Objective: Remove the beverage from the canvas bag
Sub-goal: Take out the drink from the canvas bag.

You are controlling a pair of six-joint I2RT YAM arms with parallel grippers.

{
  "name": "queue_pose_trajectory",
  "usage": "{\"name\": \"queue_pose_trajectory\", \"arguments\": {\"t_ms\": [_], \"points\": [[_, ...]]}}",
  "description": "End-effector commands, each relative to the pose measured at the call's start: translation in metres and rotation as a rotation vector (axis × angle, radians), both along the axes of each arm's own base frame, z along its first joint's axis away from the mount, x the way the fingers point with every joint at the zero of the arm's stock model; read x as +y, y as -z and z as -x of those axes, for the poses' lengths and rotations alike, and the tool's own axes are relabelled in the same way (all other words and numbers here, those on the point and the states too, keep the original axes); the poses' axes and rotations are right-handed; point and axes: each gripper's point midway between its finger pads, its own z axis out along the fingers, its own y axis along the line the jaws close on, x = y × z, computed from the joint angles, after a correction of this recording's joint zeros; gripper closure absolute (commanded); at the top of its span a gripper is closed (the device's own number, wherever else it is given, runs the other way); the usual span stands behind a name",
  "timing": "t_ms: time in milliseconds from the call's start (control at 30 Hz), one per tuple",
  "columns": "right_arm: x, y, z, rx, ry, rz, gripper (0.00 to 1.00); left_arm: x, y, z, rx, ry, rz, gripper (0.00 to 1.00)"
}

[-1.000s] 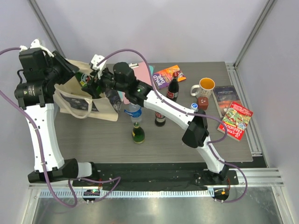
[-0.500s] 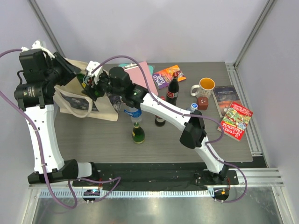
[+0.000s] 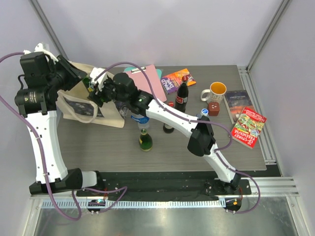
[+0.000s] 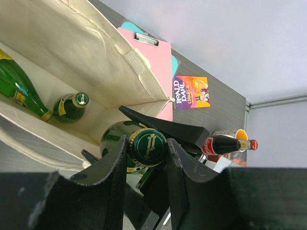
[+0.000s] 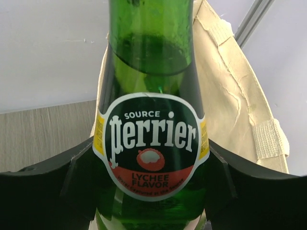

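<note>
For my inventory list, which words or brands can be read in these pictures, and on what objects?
"SOURCE Perrier LYCHEE FLAVOR": label of the green bottle.
"ROALD DAHL": cover of the colourful paperback.
Too small or blurred: red book title, cola bottle label, canvas bag print.

White shells clad the left arm (image 3: 42, 140) and right arm (image 3: 170, 114), with black joints and bases; purple cables (image 3: 42, 147) loop alongside. The left gripper (image 4: 146, 149) and right gripper (image 5: 151, 184) carry matte black fingers (image 4: 108, 182).

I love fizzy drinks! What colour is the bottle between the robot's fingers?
The bottle is green glass; the right wrist view shows it best.
</note>
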Motion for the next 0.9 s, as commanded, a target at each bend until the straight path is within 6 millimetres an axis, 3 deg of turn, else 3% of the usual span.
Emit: {"name": "queue_pose_trajectory", "arguments": {"t_ms": [0,100,133,233,300,500,533,667,867], "points": [[-0.002,-0.029,-0.003,-0.061,0.026,-0.061,0.30,-0.022,-0.074,0.019,-0.263,0.078,0.050,1.00],[-0.002,-0.036,-0.001,-0.074,0.012,-0.071,0.55,-0.023,-0.073,0.020,-0.263,0.080,0.054,1.00],[-0.002,-0.040,0.001,-0.079,0.006,-0.077,0.70,-0.024,-0.073,0.020,-0.263,0.080,0.059,1.00],[-0.005,-0.059,0.002,-0.105,-0.004,-0.123,0.88,-0.026,-0.078,0.021,-0.279,0.085,0.070,1.00],[-0.008,-0.069,0.003,-0.110,-0.013,-0.146,0.91,-0.027,-0.083,0.023,-0.293,0.087,0.088,1.00],[-0.022,-0.120,0.005,-0.118,-0.043,-0.278,0.98,-0.036,-0.087,0.021,-0.325,0.109,0.165,0.71],[-0.026,-0.127,0.003,-0.123,-0.044,-0.297,0.98,-0.035,-0.087,0.021,-0.328,0.107,0.167,0.62],[-0.031,-0.141,0.008,-0.096,-0.083,-0.342,0.99,-0.033,-0.084,0.020,-0.324,0.089,0.167,0.43],[-0.034,-0.145,0.009,-0.058,-0.109,-0.372,0.99,-0.029,-0.082,0.021,-0.323,0.074,0.150,0.36]]}}
